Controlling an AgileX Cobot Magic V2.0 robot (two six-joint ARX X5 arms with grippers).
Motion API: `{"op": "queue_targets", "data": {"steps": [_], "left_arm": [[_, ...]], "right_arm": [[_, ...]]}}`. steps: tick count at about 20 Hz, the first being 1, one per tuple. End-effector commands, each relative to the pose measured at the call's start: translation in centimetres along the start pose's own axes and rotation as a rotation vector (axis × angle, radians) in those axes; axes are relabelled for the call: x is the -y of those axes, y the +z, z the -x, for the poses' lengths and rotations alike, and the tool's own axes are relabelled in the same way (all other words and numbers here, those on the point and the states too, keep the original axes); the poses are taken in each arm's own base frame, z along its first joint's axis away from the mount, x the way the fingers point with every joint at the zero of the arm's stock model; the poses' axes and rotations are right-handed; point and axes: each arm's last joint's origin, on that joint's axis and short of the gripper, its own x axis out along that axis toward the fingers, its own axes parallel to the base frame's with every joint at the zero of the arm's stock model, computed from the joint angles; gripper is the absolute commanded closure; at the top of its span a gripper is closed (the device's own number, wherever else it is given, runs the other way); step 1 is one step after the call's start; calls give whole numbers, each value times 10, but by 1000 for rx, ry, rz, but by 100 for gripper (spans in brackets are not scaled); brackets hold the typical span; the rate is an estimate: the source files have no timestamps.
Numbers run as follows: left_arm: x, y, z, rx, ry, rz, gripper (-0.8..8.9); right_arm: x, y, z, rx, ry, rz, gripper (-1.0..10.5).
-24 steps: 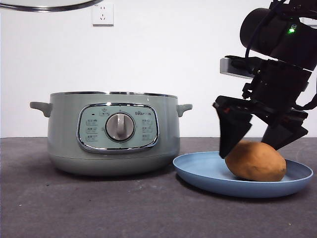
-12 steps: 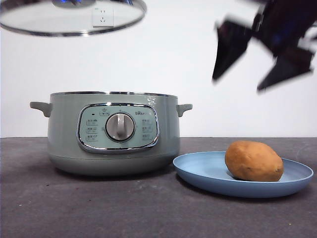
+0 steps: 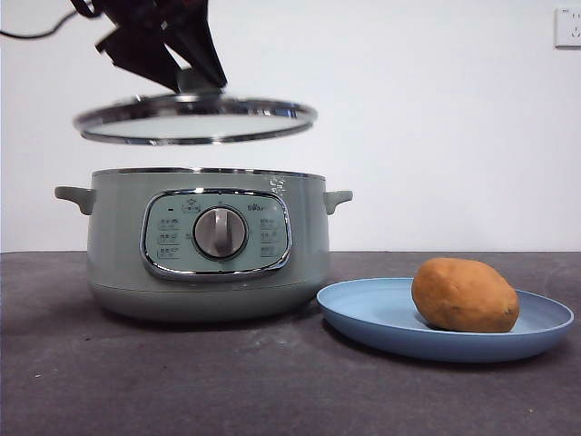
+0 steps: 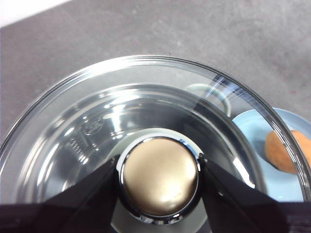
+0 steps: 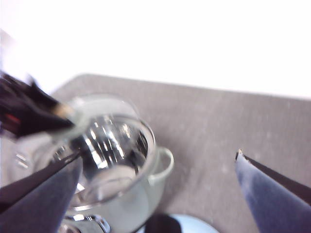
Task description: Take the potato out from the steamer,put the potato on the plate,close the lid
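The orange-brown potato (image 3: 465,294) lies on the light-blue plate (image 3: 363,313), right of the sage-green steamer (image 3: 207,241). The steamer stands open. My left gripper (image 3: 193,80) is shut on the knob of the glass lid (image 3: 195,121) and holds the lid level, a short way above the steamer's rim. In the left wrist view the jaws of the left gripper (image 4: 158,170) clasp the knob (image 4: 158,177), and the potato (image 4: 286,150) and plate (image 4: 252,126) show through the lid (image 4: 97,121). My right gripper (image 5: 159,155) is open and empty, high up and out of the front view.
The dark grey table (image 3: 272,391) runs to a white wall with a socket (image 3: 567,27) at the top right. The right wrist view is blurred and shows the steamer (image 5: 141,194) and lid (image 5: 109,145) below.
My right gripper let go of the potato and rose out of the front view. My left gripper brought the lid down and to the right, to just over the steamer.
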Motion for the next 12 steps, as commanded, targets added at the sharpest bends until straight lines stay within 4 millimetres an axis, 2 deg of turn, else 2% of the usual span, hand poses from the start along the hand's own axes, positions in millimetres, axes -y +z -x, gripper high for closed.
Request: {"op": "queue_targets", "data": {"steps": [1,4,12], "left_arm": [[-1,4,-9,33,-8,-26,823],[-4,0,-22,11,9,-31,823],[-7,-3,-36,-4,7,-36,823]], "right_arm": [[-1,4,8,30,1,-11,380],[-2,6,14,49,7,-10,380],[-2,6,15,50,9,-9,380]]}}
